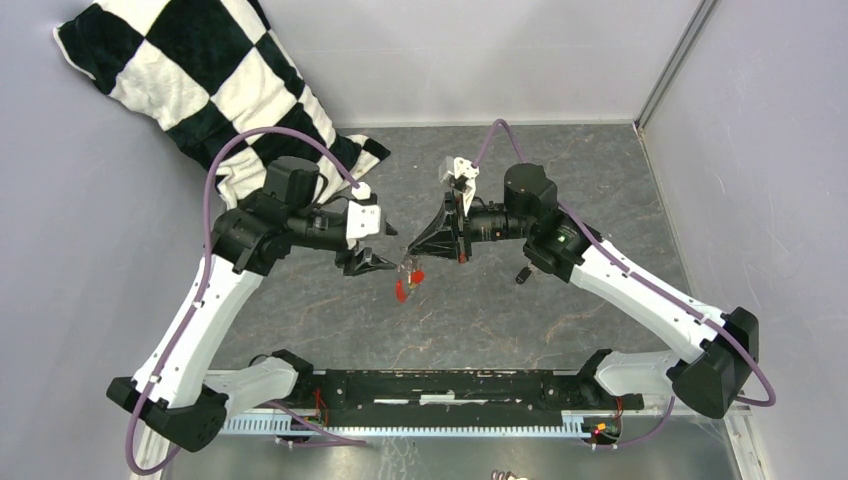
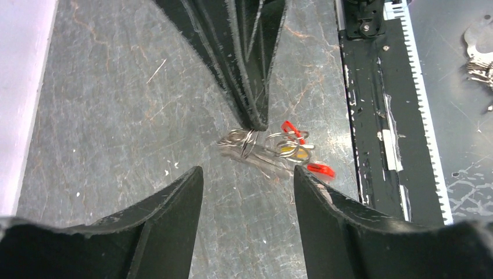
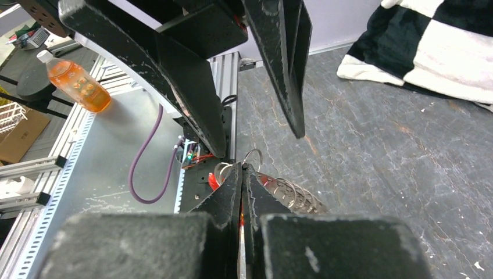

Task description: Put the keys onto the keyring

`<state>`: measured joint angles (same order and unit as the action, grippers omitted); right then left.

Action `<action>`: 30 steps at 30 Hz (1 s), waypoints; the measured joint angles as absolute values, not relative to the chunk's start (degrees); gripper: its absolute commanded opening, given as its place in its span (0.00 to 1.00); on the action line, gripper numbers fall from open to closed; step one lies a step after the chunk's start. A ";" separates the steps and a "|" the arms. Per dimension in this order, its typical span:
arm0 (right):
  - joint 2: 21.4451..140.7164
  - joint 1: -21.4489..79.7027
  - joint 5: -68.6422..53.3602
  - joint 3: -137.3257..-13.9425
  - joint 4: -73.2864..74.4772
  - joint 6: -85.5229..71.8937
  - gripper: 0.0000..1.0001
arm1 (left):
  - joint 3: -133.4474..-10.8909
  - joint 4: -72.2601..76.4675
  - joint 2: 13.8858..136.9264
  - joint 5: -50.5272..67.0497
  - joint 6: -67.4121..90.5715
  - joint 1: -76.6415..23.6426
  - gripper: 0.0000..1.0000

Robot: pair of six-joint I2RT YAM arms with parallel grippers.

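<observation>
My right gripper [image 1: 404, 262] is shut on the keyring [image 2: 232, 135], a thin grey wire loop held above the table. In the right wrist view its fingertips [image 3: 243, 170] pinch the loop [image 3: 256, 154], with several small rings [image 3: 296, 195] hanging beside them. Red-headed keys [image 2: 321, 170] and a yellow-headed one [image 2: 293, 153] dangle from the ring, and show as red specks [image 1: 401, 290] in the top view. My left gripper [image 2: 247, 172] is open just short of the bunch, facing the right gripper, with nothing between its fingers [image 2: 189, 192].
A black-and-white checked cushion [image 1: 200, 80] lies at the back left. A black rail [image 1: 430, 385] runs along the near edge. An orange bottle [image 3: 75, 87] lies off the table, and another metal bunch [image 2: 479, 52] rests on the steel shelf.
</observation>
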<state>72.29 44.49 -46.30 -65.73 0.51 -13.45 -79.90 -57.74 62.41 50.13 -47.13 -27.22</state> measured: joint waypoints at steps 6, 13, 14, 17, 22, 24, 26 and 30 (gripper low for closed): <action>72.29 44.49 -47.83 -66.76 1.06 -13.63 0.00 | -80.09 -59.27 63.57 50.11 -49.54 -30.46 0.50; 72.31 44.45 -48.47 -68.47 3.84 -11.70 0.00 | -83.61 -61.12 65.80 49.95 -52.01 -31.55 0.49; 72.31 44.45 -48.64 -68.49 4.08 -11.53 0.00 | -83.99 -61.28 65.91 49.87 -52.42 -31.62 0.50; 72.31 44.45 -49.10 -68.49 5.34 -10.85 0.00 | -85.01 -62.61 66.04 49.60 -54.06 -31.83 0.52; 72.42 44.45 -49.67 -68.58 6.11 -10.22 0.00 | -85.67 -66.13 66.13 49.36 -57.69 -32.58 0.51; 72.51 44.47 -49.95 -68.60 6.28 -10.17 0.00 | -85.69 -66.78 66.30 49.06 -58.52 -33.10 0.49; 72.84 44.51 -50.17 -68.90 6.81 -10.04 0.00 | -85.78 -67.31 66.76 48.25 -59.20 -33.89 0.47; 73.14 44.51 -50.33 -69.21 7.66 -9.56 0.00 | -85.78 -66.74 67.26 46.85 -59.29 -34.59 0.43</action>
<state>73.14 44.51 -50.33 -69.21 7.66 -9.56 -85.78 -66.74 67.26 46.85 -59.29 -34.59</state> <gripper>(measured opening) 0.006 0.465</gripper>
